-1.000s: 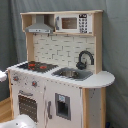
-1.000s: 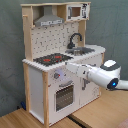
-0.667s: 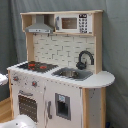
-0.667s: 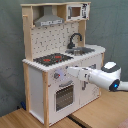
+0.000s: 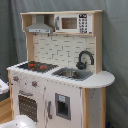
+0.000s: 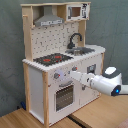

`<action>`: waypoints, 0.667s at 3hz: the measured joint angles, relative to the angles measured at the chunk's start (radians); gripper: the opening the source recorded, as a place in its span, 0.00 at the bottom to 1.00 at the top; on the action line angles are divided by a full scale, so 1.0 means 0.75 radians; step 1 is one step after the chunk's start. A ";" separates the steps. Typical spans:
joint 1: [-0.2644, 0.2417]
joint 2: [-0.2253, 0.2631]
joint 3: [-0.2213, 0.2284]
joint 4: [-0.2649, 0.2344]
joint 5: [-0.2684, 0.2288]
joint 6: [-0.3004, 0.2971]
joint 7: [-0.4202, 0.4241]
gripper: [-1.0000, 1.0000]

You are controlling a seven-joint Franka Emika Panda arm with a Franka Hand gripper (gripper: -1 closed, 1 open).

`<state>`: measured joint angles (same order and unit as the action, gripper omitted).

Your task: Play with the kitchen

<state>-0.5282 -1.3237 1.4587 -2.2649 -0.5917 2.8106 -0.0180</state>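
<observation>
The toy kitchen fills the middle of both exterior views, in front of a grey curtain; in the second exterior view it stands on a wooden floor. On its counter are the black-red hob, the sink and the black faucet; above them hang the grey hood and the small microwave; below is the windowed oven door.

In the second exterior view the white arm comes in from the second exterior view's right and lies across the front of the kitchen, so that it covers part of the lower cabinet; its gripper is at the knob panel just above the oven door; whether the fingers are apart or together I cannot tell. In the first exterior view only pale parts of the arm show, at the bottom edge and at the left edge.

Compared with a second ago, the arm has moved down, with hardly any sideways move; the kitchen itself has not moved.
</observation>
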 joint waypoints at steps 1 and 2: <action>-0.001 -0.019 0.027 -0.027 0.000 0.009 0.132 1.00; -0.001 -0.044 0.051 -0.048 0.000 0.016 0.263 1.00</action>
<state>-0.5291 -1.3565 1.4969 -2.3011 -0.5917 2.8230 0.1795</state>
